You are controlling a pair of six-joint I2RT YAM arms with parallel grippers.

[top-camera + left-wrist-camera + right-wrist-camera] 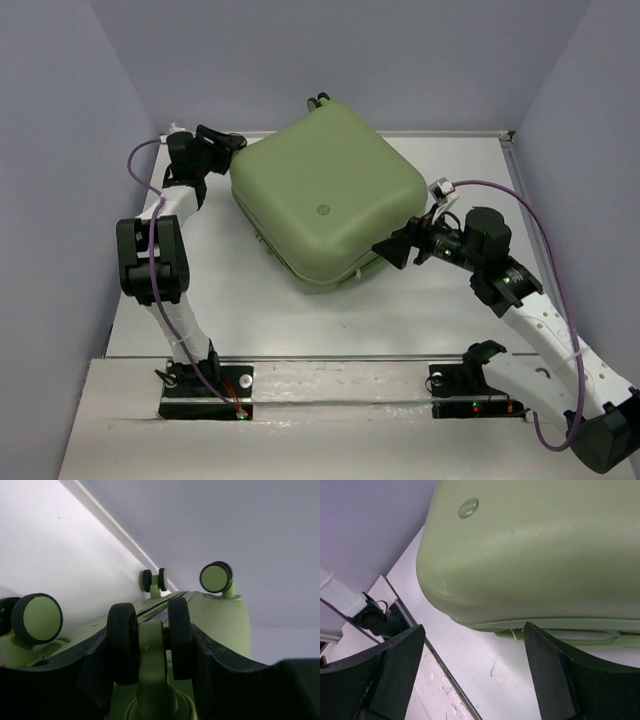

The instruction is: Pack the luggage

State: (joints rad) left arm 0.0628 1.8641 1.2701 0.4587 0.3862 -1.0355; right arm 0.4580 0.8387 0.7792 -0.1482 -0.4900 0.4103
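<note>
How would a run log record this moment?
luggage: closed, on table | left gripper: astride a wheel, grip unclear | right gripper: open, at luggage edge

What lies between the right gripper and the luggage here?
Nothing but a strip of bare white table: the right wrist view shows it between the luggage and the open fingers of the right gripper.

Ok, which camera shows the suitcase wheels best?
The left wrist view: the wheels show close up, several at once. The top view catches only one pair at the luggage's far corner; the right wrist view shows none.
</note>
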